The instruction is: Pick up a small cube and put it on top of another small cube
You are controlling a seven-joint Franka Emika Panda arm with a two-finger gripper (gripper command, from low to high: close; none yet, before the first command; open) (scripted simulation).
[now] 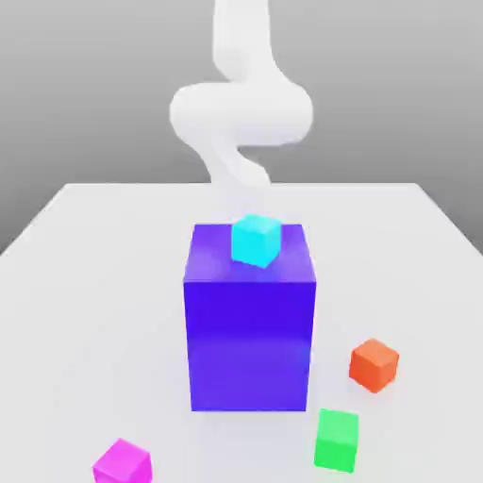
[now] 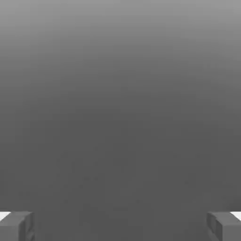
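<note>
The small magenta-pink cube (image 1: 123, 463) lies on the white table (image 1: 85, 283) near its front edge, at the exterior view's left. The bright green cube (image 1: 337, 440) rests on the table at the front right, well apart from the magenta one. My white arm (image 1: 241, 113) rises behind the big block, far from both cubes. In the hand view my gripper (image 2: 120, 227) is open, with its two grey fingertips (image 2: 18, 226) set wide apart and nothing between them, against plain grey background.
A tall blue-purple block (image 1: 250, 321) stands mid-table with a cyan small cube (image 1: 256, 239) on top. An orange-red small cube (image 1: 374, 364) sits to the block's right, just behind the green cube.
</note>
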